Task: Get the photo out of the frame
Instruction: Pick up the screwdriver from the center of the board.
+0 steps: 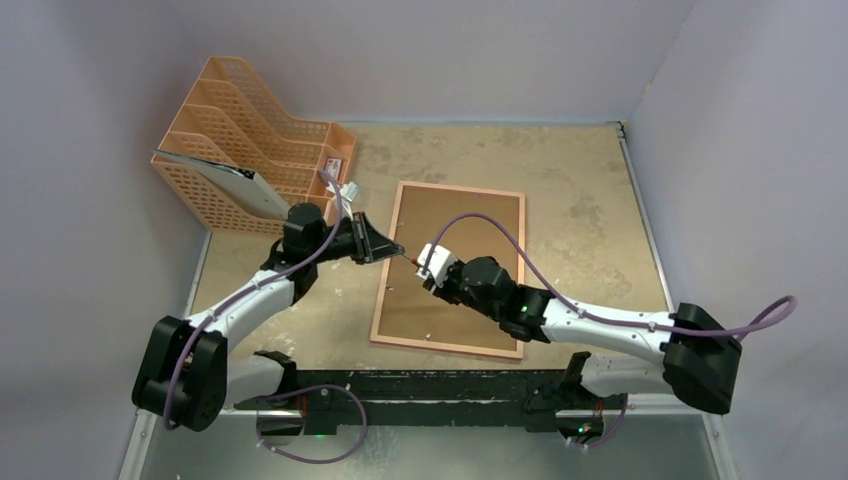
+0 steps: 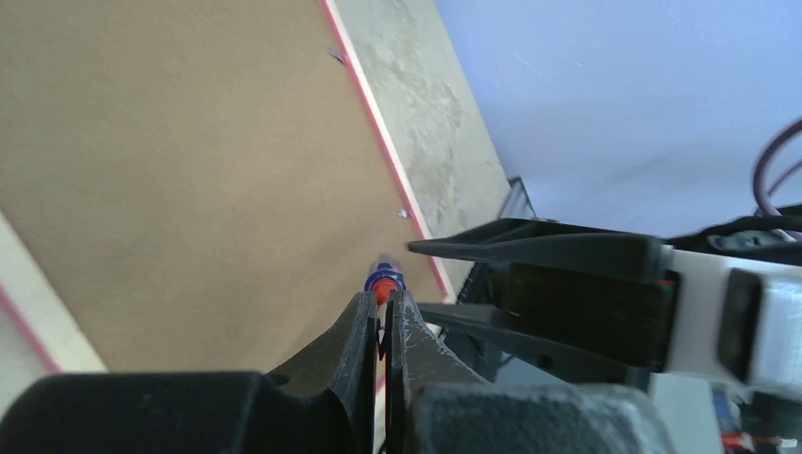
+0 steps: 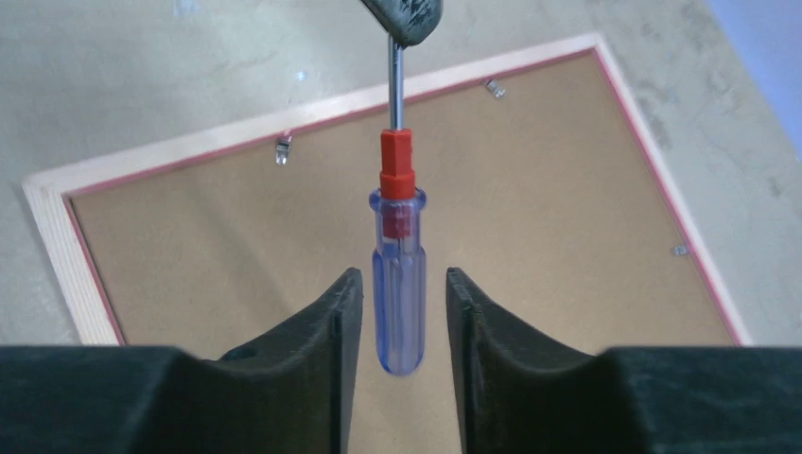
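Ok, frame (image 1: 460,189) lies face down in the middle of the bench (image 1: 585,200), brown backing board (image 1: 455,262) up. Photo not visible, presumably under the board.

Left end effector (image 2: 383,312) is clamped on the metal shaft of a small screwdriver (image 3: 397,236) with a red collar and clear blue handle. Right end effector (image 3: 402,276) has its jaws apart, one on each side of the handle. A thin gap shows on both sides, so it has no grip. Both hover over the left part of the board.

Handling, my guess:
- Frame is thin wood, light and stiff, and will likely slide on the bench if pushed sideways, so one arm should pin it.
- Small metal clips (image 3: 282,145) along the inner edge hold the board. They probably need bending or turning up with the screwdriver tip, and it's easy to slip off them.
- Board is flat fibreboard with no handle. Lift it at an edge once the clips are free.
- Photo would be thin glossy paper that is floppy, creases easily and is hard to pinch flat. Take it by a corner or edge.
- Can't tell whether there's glass underneath.

Bench top is mottled beige, worn and matte. Pale lilac-grey walls close in three sides. An orange mesh file rack (image 1: 250,130) stands at the far left corner with a dark sheet in it, well apart from the frame.
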### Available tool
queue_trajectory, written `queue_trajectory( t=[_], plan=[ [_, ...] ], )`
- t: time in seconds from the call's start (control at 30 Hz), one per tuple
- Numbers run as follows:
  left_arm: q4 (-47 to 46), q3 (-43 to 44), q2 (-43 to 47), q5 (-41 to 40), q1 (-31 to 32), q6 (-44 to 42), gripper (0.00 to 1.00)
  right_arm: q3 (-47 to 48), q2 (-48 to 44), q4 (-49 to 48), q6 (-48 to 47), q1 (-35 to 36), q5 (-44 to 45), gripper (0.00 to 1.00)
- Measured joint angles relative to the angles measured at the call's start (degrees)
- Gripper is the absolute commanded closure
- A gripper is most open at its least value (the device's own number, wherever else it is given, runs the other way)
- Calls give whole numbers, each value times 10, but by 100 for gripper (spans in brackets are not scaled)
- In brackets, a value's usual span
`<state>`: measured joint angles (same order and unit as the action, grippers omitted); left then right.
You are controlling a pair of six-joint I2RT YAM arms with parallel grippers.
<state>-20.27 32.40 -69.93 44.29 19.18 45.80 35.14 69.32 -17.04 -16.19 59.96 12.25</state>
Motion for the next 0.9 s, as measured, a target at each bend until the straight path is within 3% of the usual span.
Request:
queue_trajectory(
  t=[0.13,0.4,0.47,0.7,0.9],
  plan=[
    [-2,-5,13,-19,-2,-9,100,-10,-41,-23,25,0,0,42],
    [1,-11,30,-53,-4,-17,100,-19,-96,-55,117,-12,-35,33],
    [9,-12,36,-66,-4,-20,100,-5,-92,-44,167,-48,-73,33],
    [59,-13,57,-116,-11,-39,100,74,-32,-16,383,-269,-249,31],
    [93,-13,85,-131,-21,-64,100,93,21,-15,540,-280,-392,32]
  ],
)
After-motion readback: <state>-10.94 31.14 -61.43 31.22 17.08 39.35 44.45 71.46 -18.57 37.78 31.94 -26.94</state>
